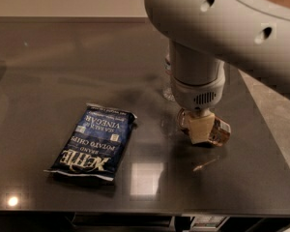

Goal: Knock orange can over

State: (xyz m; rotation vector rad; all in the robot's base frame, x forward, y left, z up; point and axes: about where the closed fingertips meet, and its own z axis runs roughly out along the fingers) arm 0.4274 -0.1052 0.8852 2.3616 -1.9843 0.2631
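My gripper (199, 129) sat low against the orange can (219, 132), right of the chip bag (94, 141); clenched or loose, I couldn't tell. The can looked tipped sideways, so the knock seemed nearly done.

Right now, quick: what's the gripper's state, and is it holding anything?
Gripper: cannot be told whether open or closed; it is down near the dark table, right at the orange can.
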